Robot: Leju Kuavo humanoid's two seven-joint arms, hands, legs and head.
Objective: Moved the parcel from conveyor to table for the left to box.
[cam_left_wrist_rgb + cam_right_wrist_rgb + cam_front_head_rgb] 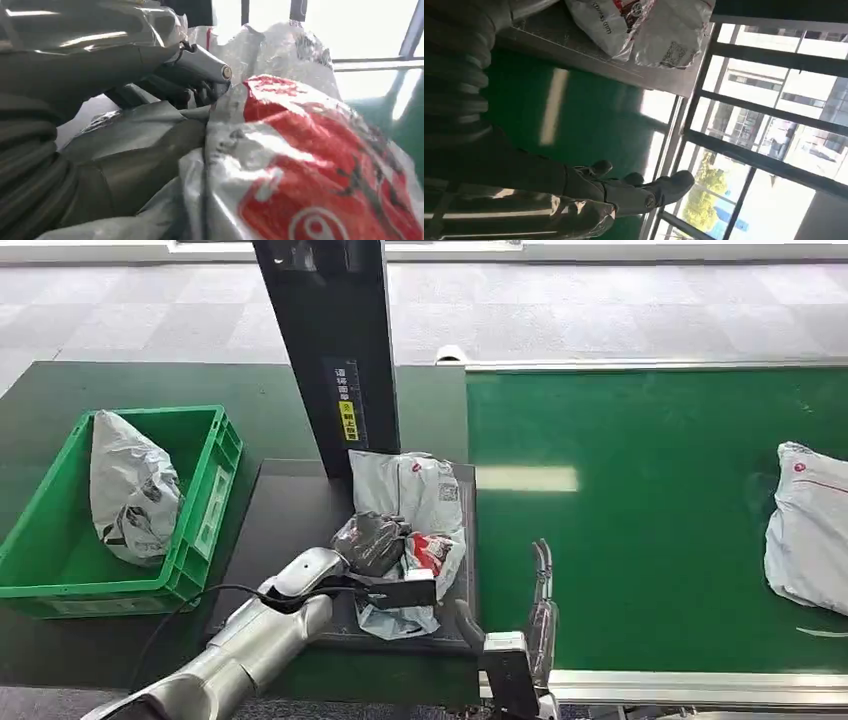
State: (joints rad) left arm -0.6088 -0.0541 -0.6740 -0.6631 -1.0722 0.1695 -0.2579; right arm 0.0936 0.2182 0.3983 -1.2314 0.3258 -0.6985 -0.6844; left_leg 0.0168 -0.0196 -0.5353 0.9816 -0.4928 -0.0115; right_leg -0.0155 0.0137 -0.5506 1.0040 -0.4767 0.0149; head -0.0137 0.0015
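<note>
A grey plastic parcel (418, 496) with a red print lies on the dark platform (290, 530) at the foot of the black column. My left hand (373, 541) lies on its near side. In the left wrist view my left hand (165, 75) closes its dark fingers (192, 92) on a fold of the parcel (310, 165), thumb underneath. My right hand (541, 590) hangs over the near edge of the green conveyor (640, 520); in the right wrist view this hand (634, 192) has its fingers spread and holds nothing. The parcel (649, 25) shows beyond it.
A green crate (205, 500) at the left holds another grey parcel (132, 490). A third parcel (808, 530) lies on the conveyor at the right edge. The black column (335, 350) rises just behind the platform.
</note>
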